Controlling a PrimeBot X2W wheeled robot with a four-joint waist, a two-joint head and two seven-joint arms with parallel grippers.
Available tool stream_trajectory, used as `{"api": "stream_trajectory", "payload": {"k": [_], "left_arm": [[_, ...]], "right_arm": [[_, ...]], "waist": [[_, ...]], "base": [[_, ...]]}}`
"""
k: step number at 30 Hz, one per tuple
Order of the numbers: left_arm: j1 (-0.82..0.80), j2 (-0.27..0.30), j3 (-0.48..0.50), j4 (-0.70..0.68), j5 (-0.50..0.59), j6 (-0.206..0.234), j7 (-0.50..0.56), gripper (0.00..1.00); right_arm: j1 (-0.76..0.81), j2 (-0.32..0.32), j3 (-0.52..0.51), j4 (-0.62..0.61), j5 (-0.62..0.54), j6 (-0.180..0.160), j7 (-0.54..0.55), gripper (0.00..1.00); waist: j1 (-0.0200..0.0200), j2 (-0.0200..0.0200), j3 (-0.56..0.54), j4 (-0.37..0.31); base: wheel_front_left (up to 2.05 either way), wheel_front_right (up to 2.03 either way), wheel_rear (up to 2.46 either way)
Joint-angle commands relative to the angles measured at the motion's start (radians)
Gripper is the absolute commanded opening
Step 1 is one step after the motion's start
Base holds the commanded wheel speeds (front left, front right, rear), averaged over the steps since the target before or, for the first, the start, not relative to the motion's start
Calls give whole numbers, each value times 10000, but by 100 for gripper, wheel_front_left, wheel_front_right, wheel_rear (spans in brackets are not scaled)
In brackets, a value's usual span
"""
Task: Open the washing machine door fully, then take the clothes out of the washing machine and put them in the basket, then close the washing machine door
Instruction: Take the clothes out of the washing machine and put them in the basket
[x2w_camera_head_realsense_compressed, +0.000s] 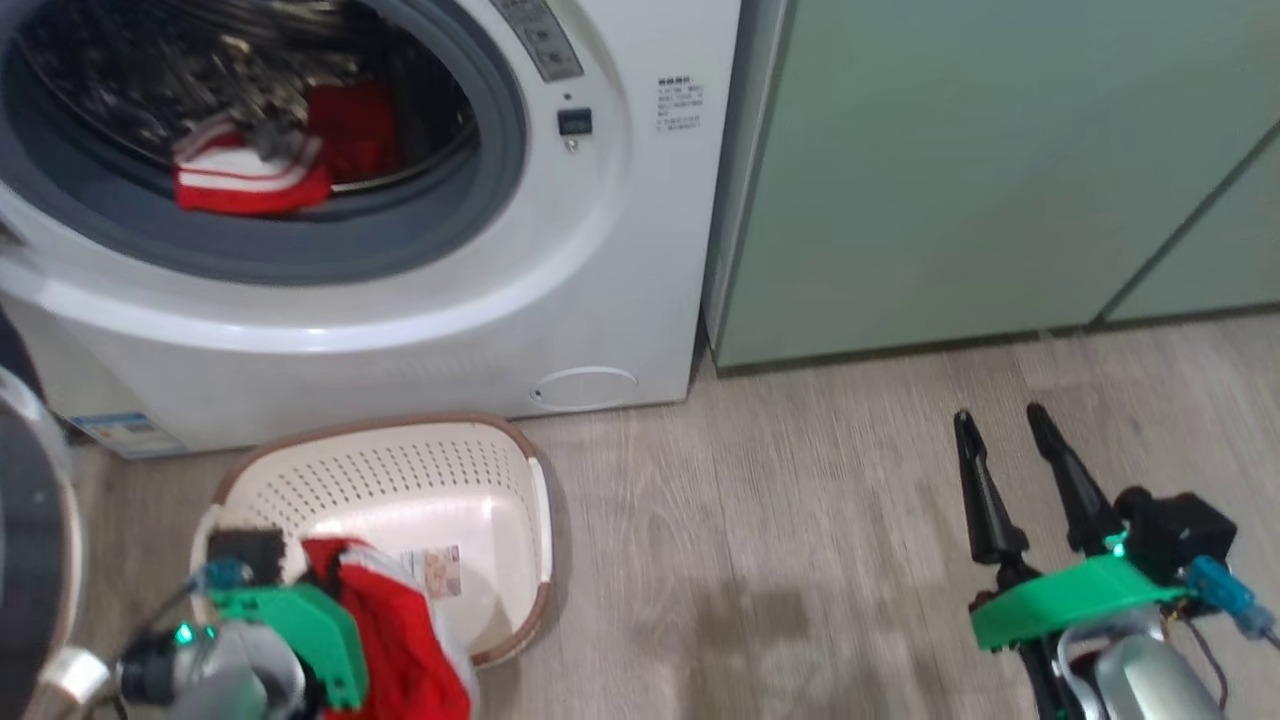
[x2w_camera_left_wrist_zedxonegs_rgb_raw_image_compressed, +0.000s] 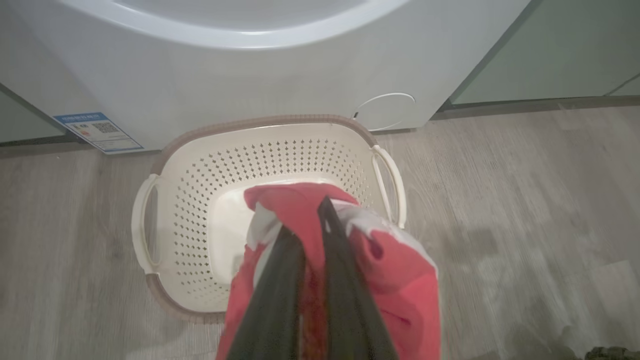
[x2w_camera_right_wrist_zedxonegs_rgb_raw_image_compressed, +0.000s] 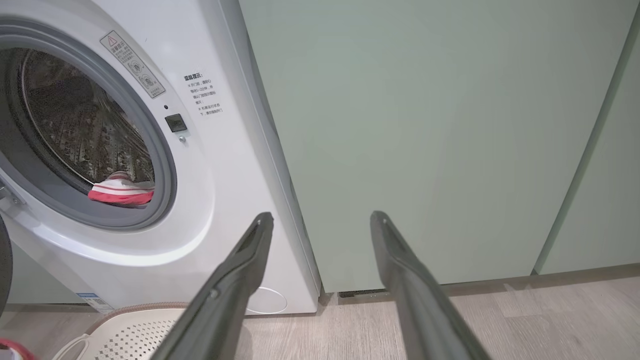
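Washing machine door (x2w_camera_head_realsense_compressed: 25, 560) is open. L gripper (x2w_camera_left_wrist_zedxonegs_rgb_raw_image_compressed: 306, 220) pinches a red garment (x2w_camera_left_wrist_zedxonegs_rgb_raw_image_compressed: 395, 280) over the cream basket (x2w_camera_left_wrist_zedxonegs_rgb_raw_image_compressed: 185, 200), not let go yet. More red-and-white clothes (x2w_camera_head_realsense_compressed: 250, 180) sit in the washing machine (x2w_camera_head_realsense_compressed: 560, 300) drum. R gripper (x2w_camera_head_realsense_compressed: 998, 412) is spread wide, w/ nothing in it. Left to do: drop, grab the rest, shut door.

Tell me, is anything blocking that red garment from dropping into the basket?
Nothing visible does. The red garment, clamped in the left gripper, hangs over the near side of the basket, with only open air between them.
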Motion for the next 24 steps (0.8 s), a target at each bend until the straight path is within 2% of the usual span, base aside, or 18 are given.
{"api": "stream_trajectory", "payload": {"k": [1, 13, 18, 24], "left_arm": [[-898, 207, 397, 152, -80, -31, -227, 0], [-3288, 151, 748, 3552, -743, -498, -431, 0], [-4076, 199, 894, 4406, -1057, -599, -405, 0], [-4538, 314, 964, 4815, -1187, -542, -332, 0]], "right_arm": [[-402, -176, 179, -379, 31, 69, -63, 100], [-1149, -91, -36, -709, -40, 69, -63, 100], [-1499, 33, -42, -865, -90, 69, -63, 100], [-1825, 115, -71, -1010, -116, 69, -63, 100]], "waist": [[0, -1, 399, -187], [0, -1, 2225, -835], [0, -1, 3045, -1035], [0, -1, 3684, -1186]], "base": [[0, 0, 0], [0, 0, 0], [0, 0, 0], [0, 0, 0]]}}
